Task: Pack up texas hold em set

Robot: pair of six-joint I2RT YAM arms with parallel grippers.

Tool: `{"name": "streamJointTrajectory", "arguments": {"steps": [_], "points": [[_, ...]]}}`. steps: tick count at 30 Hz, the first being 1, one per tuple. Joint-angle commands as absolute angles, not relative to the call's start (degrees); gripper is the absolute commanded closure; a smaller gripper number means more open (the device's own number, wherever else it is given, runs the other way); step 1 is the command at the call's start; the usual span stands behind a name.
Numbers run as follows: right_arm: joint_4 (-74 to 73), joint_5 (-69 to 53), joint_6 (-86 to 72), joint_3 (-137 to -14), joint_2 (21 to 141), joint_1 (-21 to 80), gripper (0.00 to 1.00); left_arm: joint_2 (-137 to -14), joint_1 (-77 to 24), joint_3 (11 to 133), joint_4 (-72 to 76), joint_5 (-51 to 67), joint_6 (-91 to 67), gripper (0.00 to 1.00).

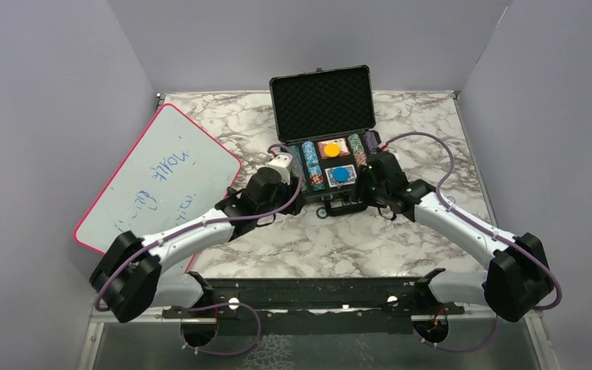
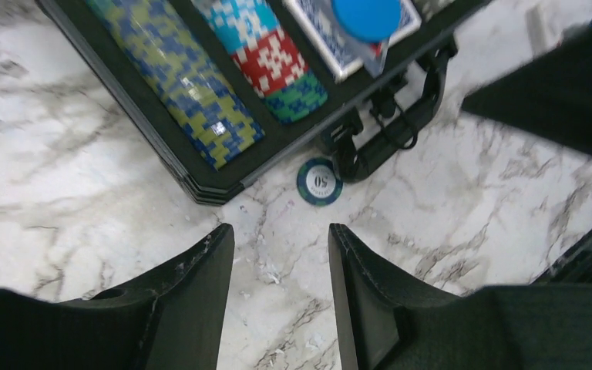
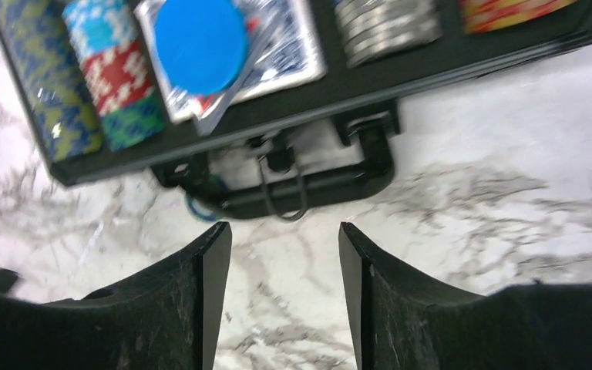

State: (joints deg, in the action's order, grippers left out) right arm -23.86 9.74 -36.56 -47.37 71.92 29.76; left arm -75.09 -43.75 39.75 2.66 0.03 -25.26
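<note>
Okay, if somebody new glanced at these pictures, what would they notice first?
The open black briefcase in the middle of the marble table draws the eye, its slots packed with bright chip rows and a blue button lying on a card deck. One loose chip lies on the table beside the case's handle, with the left gripper and right gripper both open in front. A red-edged whiteboard sits at the left.

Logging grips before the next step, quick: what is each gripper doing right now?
Left gripper: open, holding nothing.
Right gripper: open, holding nothing.
</note>
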Motion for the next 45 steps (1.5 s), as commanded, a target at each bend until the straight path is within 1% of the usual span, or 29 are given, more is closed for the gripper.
{"name": "streamJointTrajectory", "arguments": {"steps": [1, 7, 10, 13, 15, 19, 21, 28, 34, 37, 40, 43, 45], "points": [[-26.68, 11.59, -39.04, -49.69, 74.22, 37.47, 0.43, -64.23, -43.87, 40.63, 2.99, -12.46, -25.57, 0.47], [-27.83, 17.46, -37.37, -57.9, 85.6, 47.82, 0.41, -54.05, -43.64, 43.97, 0.17, -24.87, -23.85, 0.41], [-26.4, 16.98, -32.99, -61.56, 91.73, 49.96, 0.41, -51.48, -43.55, 45.57, -0.52, -27.66, -22.6, 0.39], [-24.86, 16.83, -27.83, -64.58, 97.27, 51.53, 0.42, -50.94, -43.49, 46.92, -1.64, -28.01, -22.01, 0.38], [-24.39, 17.51, -25.7, -66.35, 100.44, 52.27, 0.46, -51.17, -43.5, 47.35, -2.22, -27.71, -21.8, 0.38], [-23.84, 21.19, -24.13, -68.04, 104.32, 52.47, 0.59, -51.78, -43.48, 47.05, -2.65, -27.22, -22.08, 0.38], [-23.49, 23.6, -23.91, -68.06, 105.19, 52.47, 0.61, -51.94, -43.46, 46.73, -2.76, -27.0, -22.21, 0.38], [-15.92, 27.46, -19.17, -65.13, 107.05, 52.47, 0.63, -53.02, -43.41, 46.32, -2.48, -26.86, -21.89, 0.38], [-7.58, 26.99, -14.79, -61.11, 106.57, 52.23, 0.63, -53.7, -43.38, 46.15, -2.4, -26.59, -21.62, 0.38], [-3.64, 26.89, -13.2, -58.19, 106.48, 52.01, 0.65, -53.87, -43.38, 45.9, -2.46, -26.34, -21.59, 0.38], [-1.93, 27.14, -12.9, -55.51, 106.63, 51.59, 0.72, -53.93, -43.4, 45.71, -2.41, -26.23, -21.62, 0.38], [-2.9, 26.61, -14.0, -53.88, 106.69, 50.95, 0.8, -54.02, -43.39, 45.58, -2.51, -26.18, -21.62, 0.38], [-4.39, 26.02, -15.2, -52.55, 105.82, 50.8, 0.84, -54.06, -43.39, 45.59, -2.52, -26.05, -21.62, 0.38]]}}
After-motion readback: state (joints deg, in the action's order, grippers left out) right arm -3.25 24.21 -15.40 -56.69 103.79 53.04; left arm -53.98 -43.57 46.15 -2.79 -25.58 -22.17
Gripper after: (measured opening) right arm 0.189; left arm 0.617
